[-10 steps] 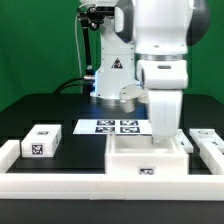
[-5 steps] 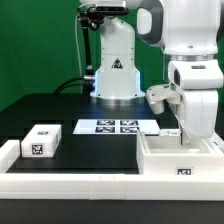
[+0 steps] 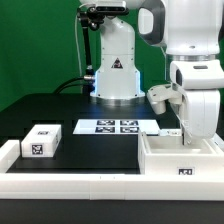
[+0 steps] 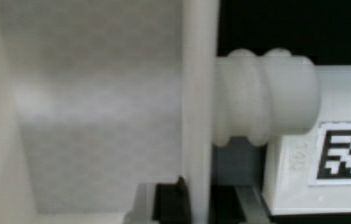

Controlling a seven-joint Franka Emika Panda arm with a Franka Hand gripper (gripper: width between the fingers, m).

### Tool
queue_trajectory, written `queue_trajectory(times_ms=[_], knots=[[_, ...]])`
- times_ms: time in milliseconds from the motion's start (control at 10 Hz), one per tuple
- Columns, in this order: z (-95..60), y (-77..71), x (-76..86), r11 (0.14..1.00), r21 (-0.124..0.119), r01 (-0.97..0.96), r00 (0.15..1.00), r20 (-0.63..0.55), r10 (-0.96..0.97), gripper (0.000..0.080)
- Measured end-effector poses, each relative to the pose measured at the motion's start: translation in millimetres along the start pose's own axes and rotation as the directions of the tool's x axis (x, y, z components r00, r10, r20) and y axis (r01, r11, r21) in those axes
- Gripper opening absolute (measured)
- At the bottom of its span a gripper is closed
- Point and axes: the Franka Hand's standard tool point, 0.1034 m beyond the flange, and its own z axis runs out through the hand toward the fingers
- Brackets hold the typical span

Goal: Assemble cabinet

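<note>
Two dark fingers (image 4: 163, 205) of the gripper (image 4: 200, 202) show in the wrist view, one on each side of a thin upright white wall of the cabinet (image 3: 160, 160), and they appear clenched on that wall. In the exterior view the fingertips show inside the open cabinet, above its front rim. Close beside the gripped wall in the wrist view sits a ribbed white round piece (image 4: 270, 90). Whether it touches the wall or passes behind it, I cannot tell. Part of a black-and-white tag (image 4: 344, 155) shows next to that piece.

In the exterior view the white arm (image 3: 195, 40) fills the upper right of the frame and comes straight down into the cabinet, an open-topped white box at the lower right with a small tag (image 3: 183, 171) on its front face. The arm's base (image 3: 115, 65), bearing a warning triangle, stands at upper centre. The marker board (image 3: 110, 127) lies flat at the centre of the black table (image 3: 60, 110), just left of the cabinet. A small white block (image 3: 40, 141) with a tag on its front sits at the lower left, well apart from the cabinet. A white ledge (image 3: 70, 185) runs along the bottom of the frame.
</note>
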Motion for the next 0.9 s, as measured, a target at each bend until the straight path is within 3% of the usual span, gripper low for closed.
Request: queue_trajectory(times_ms=[100,200,300,400,500,600,700,900], knots=[[0.2,-0.1,-0.5,1.000,0.000,-0.001,1.000,0.000,0.001,0.0029],[0.2,-0.1,-0.8,1.000,0.000,-0.001,1.000,0.001,0.001,0.0207],[0.3,-0.1,-1.0,1.000,0.001,-0.001,1.000,0.001,0.001,0.0207],[0.3,-0.1,-1.2,1.000,0.001,-0.002,1.000,0.001,0.002,0.0408],[0.4,-0.1,-1.5,1.000,0.001,-0.002,1.000,0.001,0.002,0.0557],[0.4,-0.1,-1.7,1.000,0.001,-0.002,1.000,0.001,0.002,0.0557],[0.4,0.0,-1.8,1.000,0.001,-0.003,1.000,0.001,0.003,0.0633],[0.4,0.0,-2.2,1.000,0.001,-0.003,1.000,0.001,0.003,0.0647]])
